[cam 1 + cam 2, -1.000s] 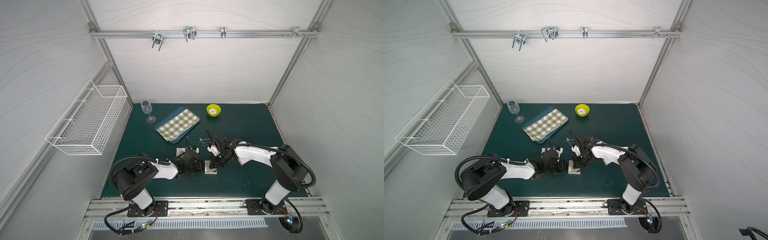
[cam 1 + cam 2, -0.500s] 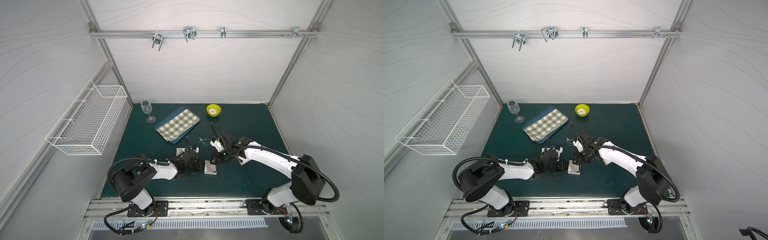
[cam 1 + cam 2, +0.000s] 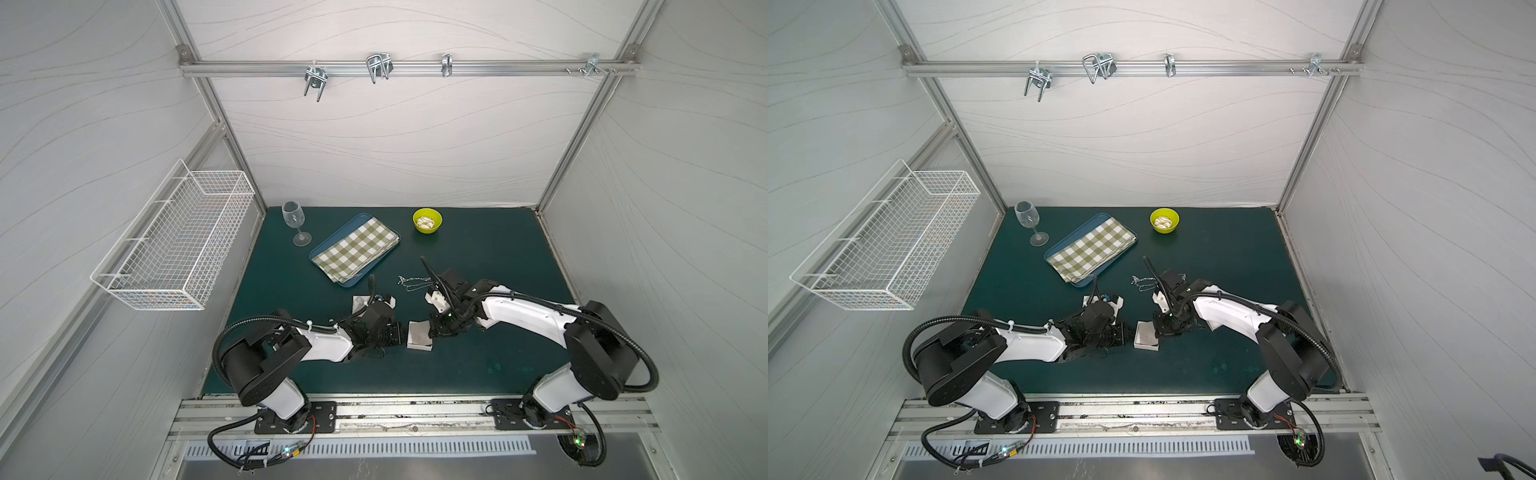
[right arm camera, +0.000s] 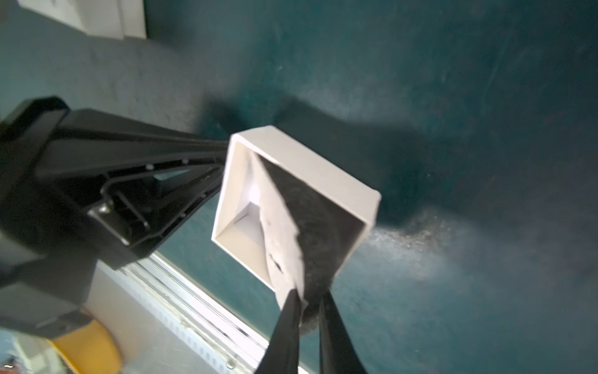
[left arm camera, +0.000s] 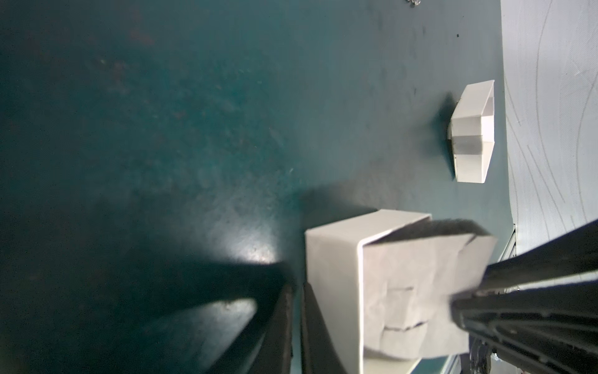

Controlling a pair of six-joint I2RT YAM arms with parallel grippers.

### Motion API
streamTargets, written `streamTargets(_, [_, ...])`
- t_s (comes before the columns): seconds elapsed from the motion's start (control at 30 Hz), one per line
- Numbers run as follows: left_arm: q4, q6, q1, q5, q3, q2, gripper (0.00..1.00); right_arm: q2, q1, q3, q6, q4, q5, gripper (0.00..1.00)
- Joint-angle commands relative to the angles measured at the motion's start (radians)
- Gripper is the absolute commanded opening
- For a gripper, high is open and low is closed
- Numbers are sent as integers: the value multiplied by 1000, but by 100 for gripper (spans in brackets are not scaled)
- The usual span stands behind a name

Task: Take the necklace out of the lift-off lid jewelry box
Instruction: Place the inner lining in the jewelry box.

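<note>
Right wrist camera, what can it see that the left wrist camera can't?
Only the right wrist view looks down into the open box: the bare white floor beside the liner, plus the metal rail at the table's edge. Only the left wrist view shows the whole lid lying on the mat and the white wall behind it. Both show the box, the right gripper shut on the grey liner, the left gripper shut with its tips at the box's outer wall, and the teal mat.

Right hand (image 4: pixel 307 294) newly clamped on the insert (image 4: pixel 280 220) of the jewelry box (image 4: pixel 307 162).
</note>
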State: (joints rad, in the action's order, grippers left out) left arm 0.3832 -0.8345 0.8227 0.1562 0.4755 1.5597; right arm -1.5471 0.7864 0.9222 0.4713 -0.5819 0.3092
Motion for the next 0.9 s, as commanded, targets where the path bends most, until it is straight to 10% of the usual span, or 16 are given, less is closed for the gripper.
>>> streamTargets(0.0, [13,-17,0,-20,-5,-20,10,-19,11,-4,12,31,40,7])
streamTargets(0.5, [19,-23,26,-26,8,0,8,-60,11,-15,64,112,143,2])
streamTargets(0.87, [-4,-19,24,-50,-2,-36,8,5,13,38,25,-6,41,37])
